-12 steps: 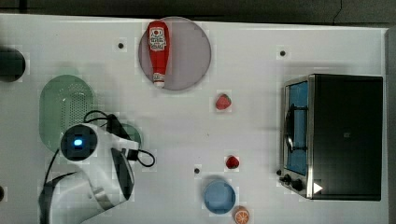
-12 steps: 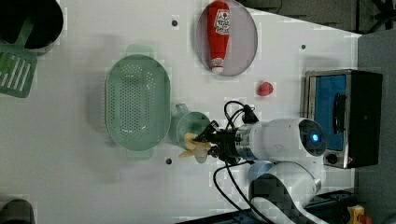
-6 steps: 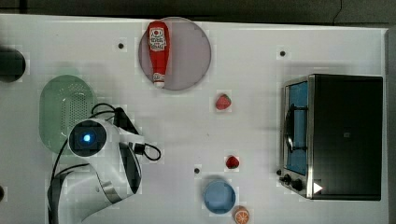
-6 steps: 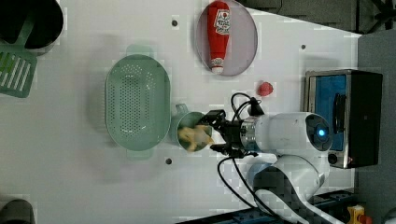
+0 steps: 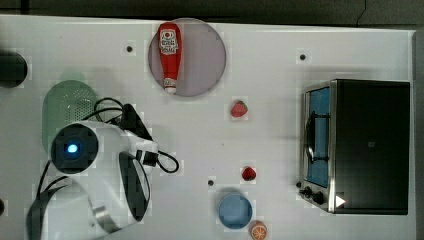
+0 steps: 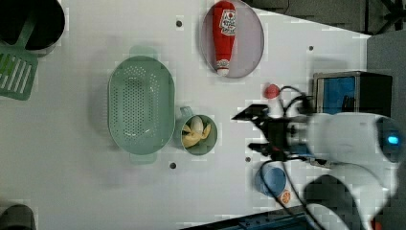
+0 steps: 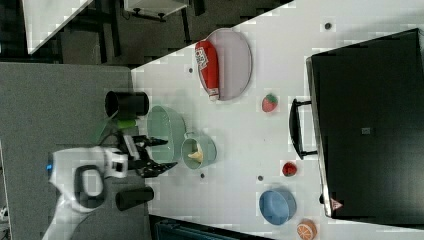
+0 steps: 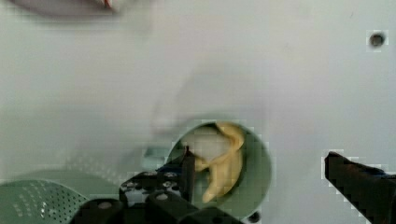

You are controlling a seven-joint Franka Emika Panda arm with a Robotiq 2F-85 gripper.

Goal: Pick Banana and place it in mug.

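**Banana in mug, gripper empty**

Gripper (image 6: 257, 130) wide open, nothing between the black fingers, arm white and rounded, wrist raised off the white table (image 6: 72, 158). Banana (image 6: 195, 134): pale yellow, peeled-looking, curled inside the mug (image 6: 197, 135). Mug is small, round, pale-green smooth plastic with a stub handle, touching the perforated oval strainer (image 6: 140, 104). Farther off: red ketchup bottle (image 6: 225, 36) lying on a grey plate (image 6: 251, 40) near the table's far edge.
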